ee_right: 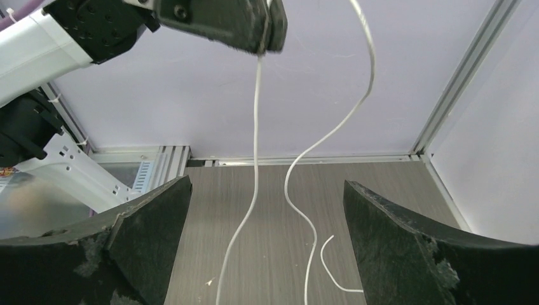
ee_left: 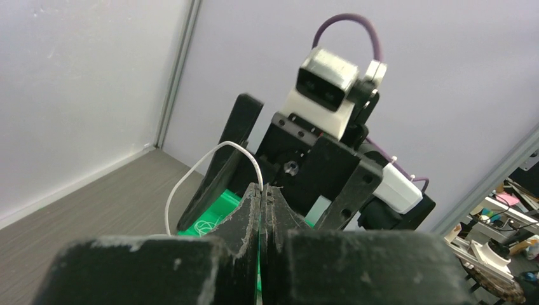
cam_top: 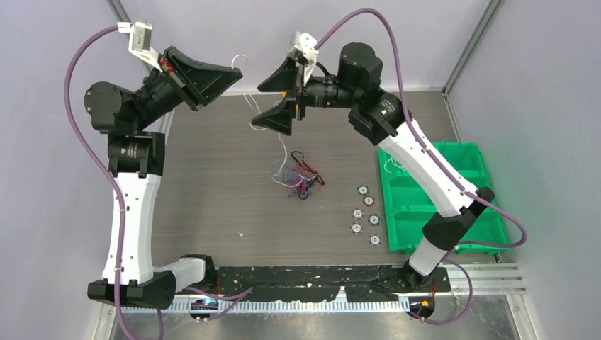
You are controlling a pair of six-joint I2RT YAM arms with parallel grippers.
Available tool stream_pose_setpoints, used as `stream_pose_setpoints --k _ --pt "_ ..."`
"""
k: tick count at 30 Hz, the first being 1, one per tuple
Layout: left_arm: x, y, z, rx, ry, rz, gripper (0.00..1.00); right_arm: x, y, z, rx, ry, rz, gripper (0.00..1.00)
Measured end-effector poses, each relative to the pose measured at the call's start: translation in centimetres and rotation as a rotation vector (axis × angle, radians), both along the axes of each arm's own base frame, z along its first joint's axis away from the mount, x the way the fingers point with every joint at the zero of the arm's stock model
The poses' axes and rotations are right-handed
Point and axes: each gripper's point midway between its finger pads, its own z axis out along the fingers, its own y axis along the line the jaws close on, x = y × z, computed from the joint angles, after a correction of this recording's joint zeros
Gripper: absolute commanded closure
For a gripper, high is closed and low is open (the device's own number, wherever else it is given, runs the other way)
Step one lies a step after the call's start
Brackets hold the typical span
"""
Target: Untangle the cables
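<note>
Left gripper (ee_left: 260, 190) pinches white cable (ee_right: 257, 127) high, near back wall (cam_top: 234, 25).

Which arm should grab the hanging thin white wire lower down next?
Right. The right end effector is open, with the thin white wire hanging between its fingers in its wrist view; the left end effector is shut on it.

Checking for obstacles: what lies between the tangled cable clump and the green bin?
Several small round discs lie on the table between the cable clump and the green bin, shown in the top external view.
</note>
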Motion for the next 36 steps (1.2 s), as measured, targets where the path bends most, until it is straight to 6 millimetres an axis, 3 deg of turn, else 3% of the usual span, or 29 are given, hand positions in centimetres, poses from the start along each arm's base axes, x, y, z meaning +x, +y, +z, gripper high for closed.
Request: stream_pose_setpoints --k 5,6,12,14,16,18,20,22,27,29,33,35,36 --pt "-0.6 -0.2 0.9 -0.022 -0.022 -0.022 1.00 0.0 1.9 -3.9 -0.075 0.021 0.012 0.01" --pt "-0.7 -0.2 1.0 -0.025 -0.025 -0.025 1.00 0.0 2.3 -4.7 -0.091 0.025 0.014 0.04" --pt "-0.1 0.3 1.5 -0.030 -0.031 -0.008 1.00 0.8 3.4 -12.7 -0.264 0.083 -0.001 0.51" --pt "0.5 1.1 1.5 -0.033 -0.029 0.028 1.00 0.9 2.9 -14.6 -0.307 0.083 -0.014 0.72" --pt "1.6 2.4 1.5 -0.037 -0.027 0.090 1.00 0.5 1.8 -16.2 -0.350 0.090 -0.030 0.87" --pt "2.6 3.4 1.3 -0.036 -0.023 0.145 1.00 -0.1 0.5 -16.9 -0.379 0.088 -0.050 0.94" --pt "3.2 3.9 0.9 -0.031 -0.017 0.177 1.00 -0.8 -0.9 -16.1 -0.377 0.068 -0.076 0.95" --pt "3.6 4.1 -0.2 -0.026 0.001 0.189 1.00 -1.3 -2.2 -13.9 -0.344 0.030 -0.112 0.95" --pt "4.7 4.3 -5.0 0.009 0.092 0.217 1.00 -1.5 -5.2 -7.9 -0.217 -0.065 -0.205 0.95" --pt "5.4 4.6 -7.3 0.032 0.142 0.243 1.00 -1.2 -6.2 -5.7 -0.168 -0.079 -0.245 0.95" --pt "6.7 5.2 -13.2 0.099 0.253 0.299 1.00 -0.4 -7.4 -3.1 -0.105 -0.071 -0.297 0.95" --pt "6.9 4.6 -16.8 0.143 0.326 0.277 1.00 -0.3 -7.8 -2.0 -0.074 -0.049 -0.312 0.95" --pt "6.5 3.2 -18.7 0.173 0.358 0.230 1.00 -0.2 -7.9 -1.6 -0.061 -0.030 -0.318 0.95"
